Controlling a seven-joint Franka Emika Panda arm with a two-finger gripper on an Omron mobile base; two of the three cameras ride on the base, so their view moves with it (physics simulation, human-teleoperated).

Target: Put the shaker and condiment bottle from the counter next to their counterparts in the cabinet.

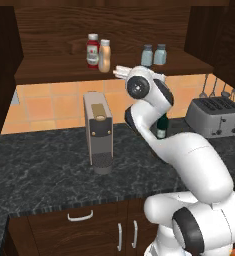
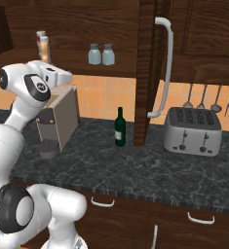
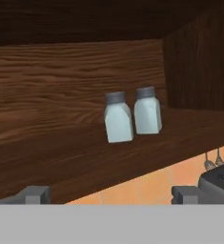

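Shaker (image 3: 118,119) stands just beside its twin (image 3: 147,112) on the cabinet (image 3: 61,157) shelf; our gripper (image 3: 108,194) is wide open, empty. We should retreat level, touching neither.

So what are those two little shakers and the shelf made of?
The two shakers look like frosted glass or plastic: pale blue-grey, faintly see-through, with dull grey caps, maybe metal. The cabinet shelf and back look like dark brown wood, matte, with wavy grain lines.

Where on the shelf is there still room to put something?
The shelf is bare left of the red bottle, and between the orange bottle and the two shakers. Each pair stands packed together.
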